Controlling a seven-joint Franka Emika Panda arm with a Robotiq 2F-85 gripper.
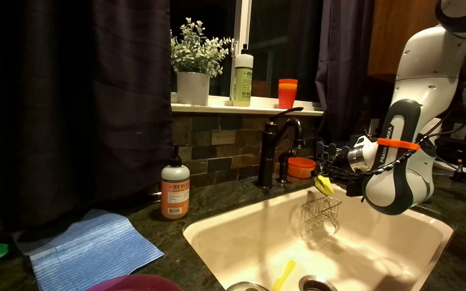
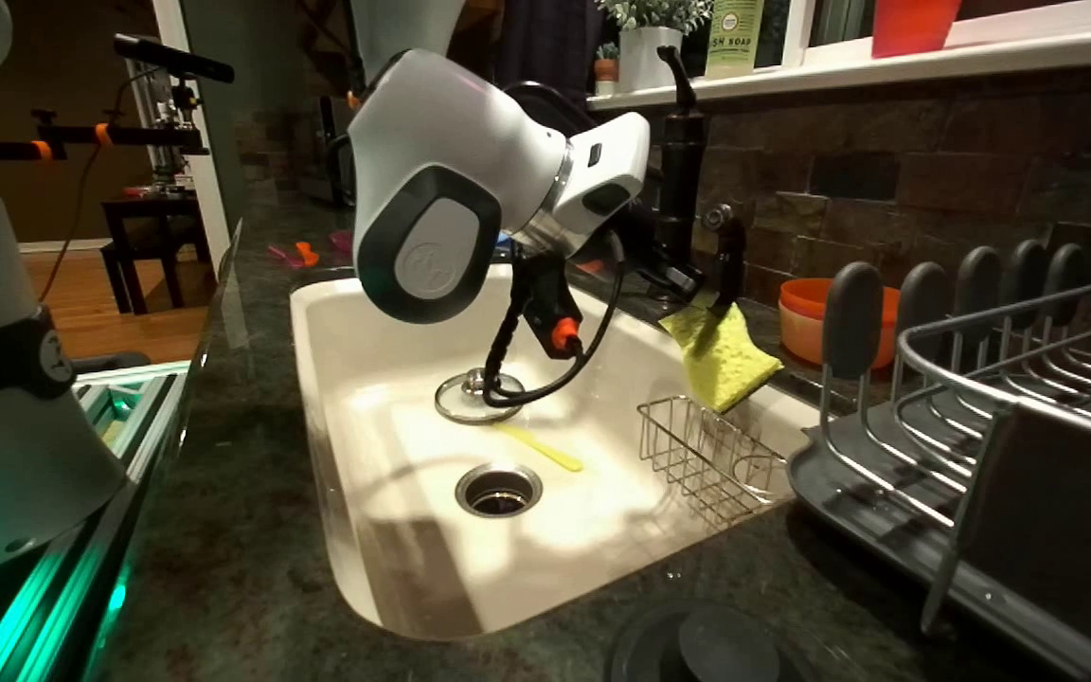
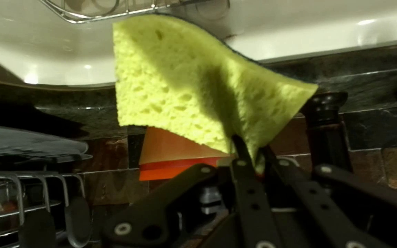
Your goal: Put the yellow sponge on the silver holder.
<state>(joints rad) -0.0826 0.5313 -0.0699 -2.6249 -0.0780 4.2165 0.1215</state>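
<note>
Above the sink (image 2: 342,426), sponge (image 2: 725,360): hangs near the rim, buckled where held.
Gripper (image 3: 250,144): pinches the sponge by one edge.
Holder (image 2: 702,461): inside the sink, along its wall.
Lid (image 2: 465,407), yellow utensil (image 2: 545,449): on the sink's floor.
Dish rack (image 2: 839,478): beside the sink.

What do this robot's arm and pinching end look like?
The arm is white and rounded, with dark grey trim, lettering partly under an orange band, and a dark cable. The gripper is black, with slim fingers, linked bars and silvery screws.
</note>
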